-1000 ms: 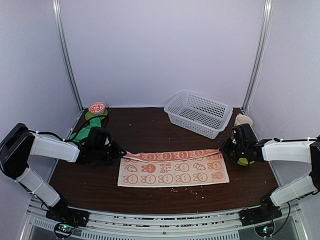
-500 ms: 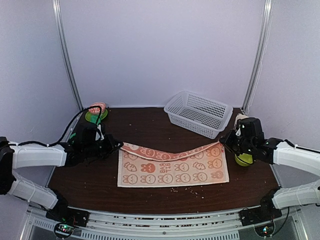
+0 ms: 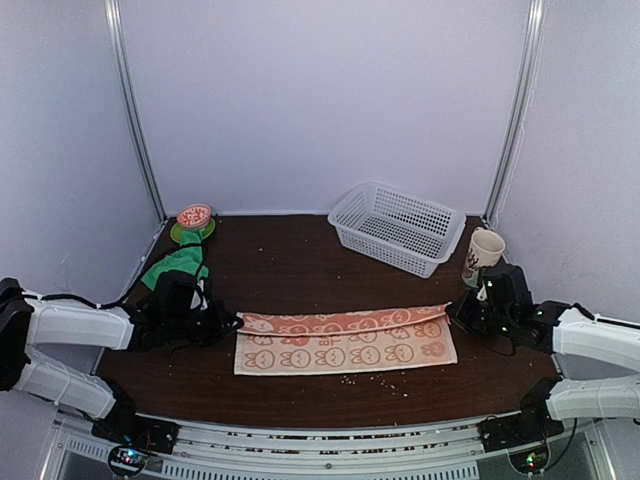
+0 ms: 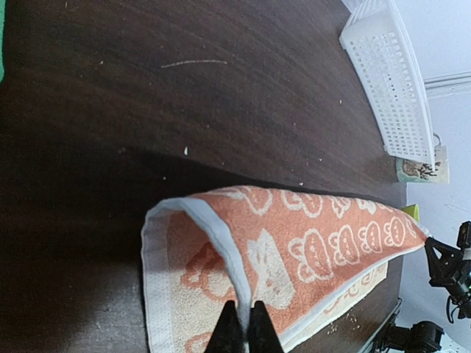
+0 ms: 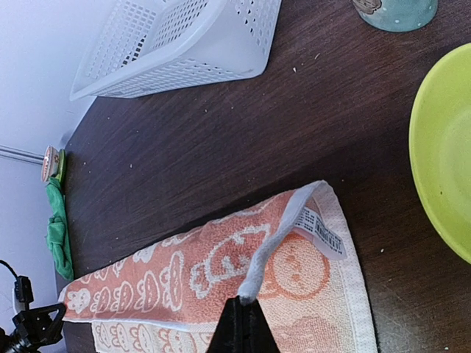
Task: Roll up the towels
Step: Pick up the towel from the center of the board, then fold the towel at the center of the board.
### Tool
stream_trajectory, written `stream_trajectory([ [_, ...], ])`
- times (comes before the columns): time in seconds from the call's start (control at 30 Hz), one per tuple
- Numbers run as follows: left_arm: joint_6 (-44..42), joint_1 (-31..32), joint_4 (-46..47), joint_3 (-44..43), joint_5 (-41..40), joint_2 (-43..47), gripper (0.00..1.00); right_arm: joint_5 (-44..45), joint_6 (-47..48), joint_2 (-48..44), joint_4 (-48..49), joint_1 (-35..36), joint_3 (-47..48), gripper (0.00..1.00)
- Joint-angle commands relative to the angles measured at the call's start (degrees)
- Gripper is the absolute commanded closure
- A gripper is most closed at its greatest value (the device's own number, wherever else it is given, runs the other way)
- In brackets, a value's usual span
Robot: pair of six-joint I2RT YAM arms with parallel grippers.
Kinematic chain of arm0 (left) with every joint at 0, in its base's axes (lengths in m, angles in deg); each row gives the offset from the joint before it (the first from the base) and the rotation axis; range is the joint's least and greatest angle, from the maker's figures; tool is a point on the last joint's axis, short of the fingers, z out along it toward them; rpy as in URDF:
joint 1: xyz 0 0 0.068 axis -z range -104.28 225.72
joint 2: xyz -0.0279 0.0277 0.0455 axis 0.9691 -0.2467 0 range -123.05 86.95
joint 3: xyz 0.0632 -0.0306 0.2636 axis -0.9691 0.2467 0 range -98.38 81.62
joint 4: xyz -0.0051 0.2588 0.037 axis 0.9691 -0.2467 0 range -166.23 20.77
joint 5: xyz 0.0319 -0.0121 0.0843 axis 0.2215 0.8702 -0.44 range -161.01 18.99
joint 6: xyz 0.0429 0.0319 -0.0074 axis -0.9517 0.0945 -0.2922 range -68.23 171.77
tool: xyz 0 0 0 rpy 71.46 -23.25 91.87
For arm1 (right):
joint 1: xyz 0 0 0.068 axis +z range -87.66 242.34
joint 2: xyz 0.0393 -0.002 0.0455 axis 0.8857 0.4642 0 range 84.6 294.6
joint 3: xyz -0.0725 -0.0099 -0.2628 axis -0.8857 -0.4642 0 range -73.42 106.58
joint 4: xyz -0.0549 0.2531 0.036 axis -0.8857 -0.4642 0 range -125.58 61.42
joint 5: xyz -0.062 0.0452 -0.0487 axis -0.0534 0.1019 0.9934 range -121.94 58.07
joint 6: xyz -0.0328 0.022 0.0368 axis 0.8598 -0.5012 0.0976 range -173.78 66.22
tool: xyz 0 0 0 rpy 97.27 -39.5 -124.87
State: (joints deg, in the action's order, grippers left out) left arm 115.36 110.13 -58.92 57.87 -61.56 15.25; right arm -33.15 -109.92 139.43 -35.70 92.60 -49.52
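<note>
Both my grippers are pinched shut on the peach towel [image 3: 345, 342], one at each end. L side: my left gripper [image 4: 244, 331] has its two tips squeezed together on the white hem at the towel's L corner. The cloth loops over from there, so the fold stands open like a small tunnel. R side: my right gripper [image 5: 243, 327] is clamped the same way on the hem at the R corner, w/ the label just beside the pinch.

From the top cam the towel lies as a long strip across the near-middle of the table [image 3: 300, 260], running L to R between the two grippers. Its upper layer is doubled over the lower one. A band of the lower layer shows along the near side, bunnies up. The held edge runs almost straight btw the grippers, low over the table. A few pale crumbs [image 3: 370, 378] sit just in front of the near hem.

Further out: a lime bowl [image 5: 445, 147] is right beside my R wrist, apart from the towel. The green towel [image 3: 172, 265] is bunched up behind my L arm near the L wall, well apart from the peach one. A cup [image 3: 484, 250] stands upright at the far R, w/ a white mesh basket [image 3: 395, 228] next to it, twd the back. Far L corner: a red-and-white round thing [image 3: 194, 216] on a green disc. Can't tell what it is.
</note>
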Motion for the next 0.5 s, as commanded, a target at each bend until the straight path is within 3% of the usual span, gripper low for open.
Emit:
stream_trajectory([
  [0.0, 1.3, 0.2, 3.7, 0.3, 3.0, 0.0, 1.0, 2.2, -0.4, -1.5, -0.6, 0.3, 0.7, 1.0],
  [0.33, 1.2, 0.2, -1.3, -4.2, 2.4, 3.9, 1.0, 0.8, 0.0, -1.5, -2.2, 0.1, 8.0, 1.0],
  [0.47, 0.5, 1.3, -3.0, -3.3, 1.5, 6.1, 1.0, 0.0, 0.0, -4.1, -3.1, 0.3, 5.0, 1.0],
])
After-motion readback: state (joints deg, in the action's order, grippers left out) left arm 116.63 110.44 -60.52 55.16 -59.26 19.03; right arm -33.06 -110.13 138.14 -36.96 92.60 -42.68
